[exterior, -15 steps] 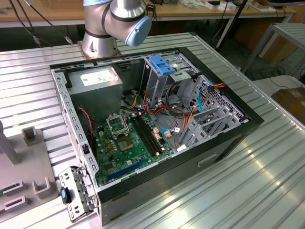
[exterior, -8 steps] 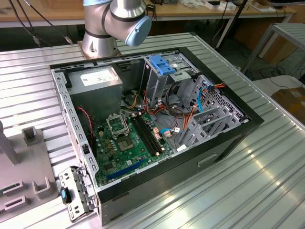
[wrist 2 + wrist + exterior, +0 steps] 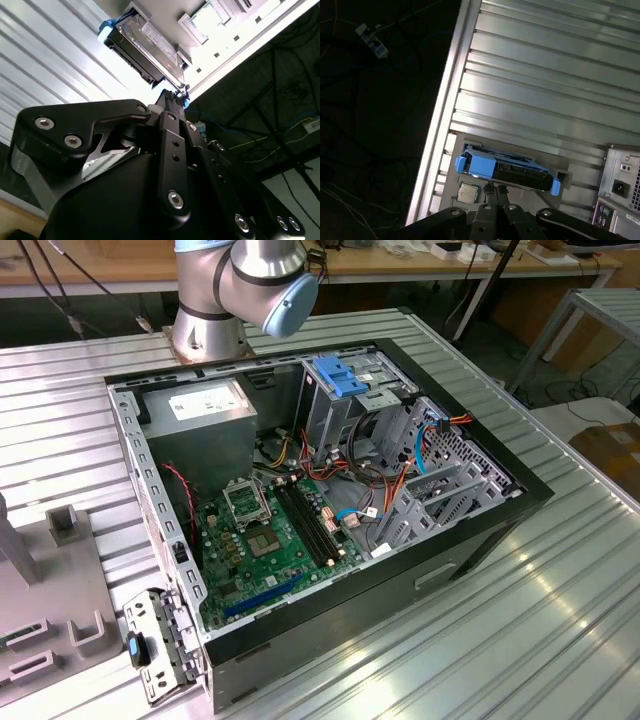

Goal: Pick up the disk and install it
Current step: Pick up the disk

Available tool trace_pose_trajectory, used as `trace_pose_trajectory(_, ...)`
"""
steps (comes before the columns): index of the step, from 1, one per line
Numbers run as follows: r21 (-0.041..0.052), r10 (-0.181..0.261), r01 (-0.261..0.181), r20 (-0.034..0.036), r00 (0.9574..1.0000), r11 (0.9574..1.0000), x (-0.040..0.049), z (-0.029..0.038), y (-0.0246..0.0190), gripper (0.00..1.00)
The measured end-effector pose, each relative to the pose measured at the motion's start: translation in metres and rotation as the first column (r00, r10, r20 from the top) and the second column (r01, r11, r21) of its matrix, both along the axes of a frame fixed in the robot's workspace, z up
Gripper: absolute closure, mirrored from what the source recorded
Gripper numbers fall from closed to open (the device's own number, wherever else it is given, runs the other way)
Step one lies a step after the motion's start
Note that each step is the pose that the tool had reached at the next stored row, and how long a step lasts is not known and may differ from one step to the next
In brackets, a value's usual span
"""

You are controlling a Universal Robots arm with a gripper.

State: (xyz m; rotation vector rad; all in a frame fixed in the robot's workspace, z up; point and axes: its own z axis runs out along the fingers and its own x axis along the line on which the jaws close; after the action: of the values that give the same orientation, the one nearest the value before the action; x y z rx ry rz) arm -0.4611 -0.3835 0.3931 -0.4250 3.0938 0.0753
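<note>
Fingers [image 3: 490,197] stand drawn almost together, with only a slit between them. In both wrist views the tips of the gripper [image 3: 495,188] [image 3: 173,97] appear at the near edge of the disk [image 3: 520,175] [image 3: 145,47]. They do not pinch it; whether they touch it I cannot tell.

The disk sits over a grey fixture plate [image 3: 555,152], which lies on the ribbed metal table [image 3: 545,75] close to the table's edge. Beyond that edge the floor [image 3: 370,125] is dark and strewn with thin cables. A small square chip [image 3: 466,192] rests in the plate just beside the fingers, and a short grey bracket [image 3: 563,176] stands at one end of the disk. The rear of the computer case [image 3: 622,185], with its power socket, is near that same end.

In the exterior view the case [image 3: 470,540] lies open on the table, with the green motherboard [image 3: 270,540] facing up and a pale blue bracket [image 3: 338,375] over the drive cage. The arm's base [image 3: 225,300] is bolted just behind it.

The disk itself is a flat dark-grey slab with a pale label on its broad face. Bright blue carrier plastic wraps both ends — a thick block at one end, a smaller tab at the other.
</note>
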Motion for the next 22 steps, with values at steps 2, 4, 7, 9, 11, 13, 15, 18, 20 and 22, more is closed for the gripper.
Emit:
trace_pose_trajectory(2, -0.0002, 0.082, -0.082, 0.0, 0.9966, 0.9966, 0.0, 0.0, 0.0, 0.89)
trace_pose_trajectory(4, -0.0014, 0.15, -0.15, -0.0001, 0.9886, 0.9886, 0.0, -0.0001, 0.0, 0.89)
trace_pose_trajectory(7, -0.0038, 0.239, -0.239, -0.0006, 0.971, 0.971, 0.0, -0.0001, 0.0, 0.89)
trace_pose_trajectory(9, -0.006, 0.296, -0.296, -0.0012, 0.9553, 0.9553, 0.0001, -0.0002, 0.0, 0.89)
trace_pose_trajectory(11, -0.008, 0.338, -0.338, -0.0019, 0.9411, 0.941, 0.0, -0.0002, 0.0, 0.89)
trace_pose_trajectory(13, -0.0109, 0.373, -0.373, -0.003, 0.9279, 0.9278, 0.0, -0.0002, 0.0, 0.89)
trace_pose_trajectory(15, -0.0152, 0.412, -0.412, -0.0048, 0.9114, 0.9112, 0.0, -0.0003, 0.0, 0.89)
trace_pose_trajectory(18, -0.019, 0.451, -0.451, -0.0067, 0.8923, 0.8921, -0.0001, -0.0005, 0.0, 0.89)
trace_pose_trajectory(20, -0.021, 0.476, -0.476, -0.0079, 0.8794, 0.8791, -0.0003, -0.0006, 0.0, 0.89)
trace_pose_trajectory(22, -0.023, 0.501, -0.501, -0.009, 0.8652, 0.8649, -0.0005, -0.0007, 0.0, 0.89)
